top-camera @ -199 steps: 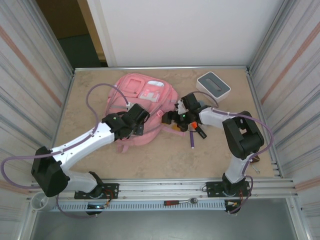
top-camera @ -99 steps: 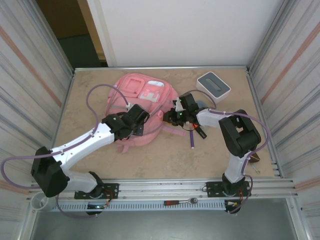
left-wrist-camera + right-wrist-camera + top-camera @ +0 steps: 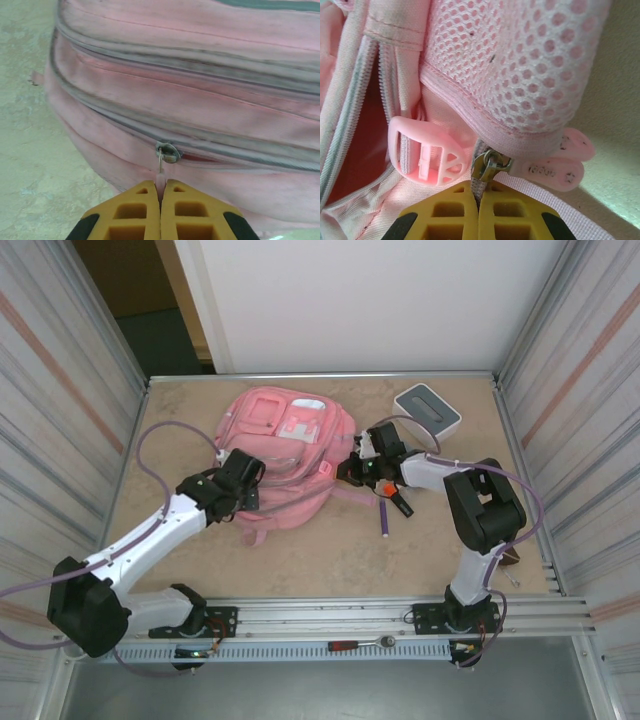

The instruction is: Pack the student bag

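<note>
Unzipping the student bag (image 3: 285, 450): left claw (image 3: 161, 192) clamps the left zip pull (image 3: 160, 175), right claw (image 3: 479, 196) pinches the zip tape beside the right slider; next, I reckon, draw the left pull steadily along the teeth

- A robotics test cell in a lab: a left arm (image 3: 145, 538) and a right arm (image 3: 485, 515) stand bolted to an aluminium rail (image 3: 330, 615) at the near edge of a stone-patterned table (image 3: 300, 555).
- Striped panels (image 3: 60, 390) wall in the bench on both sides, with a plain white board (image 3: 370, 300) behind.
- Purple cables (image 3: 150, 433) loop from the arms, and a red-handled tool (image 3: 345, 646) lies by the front rail.
</note>
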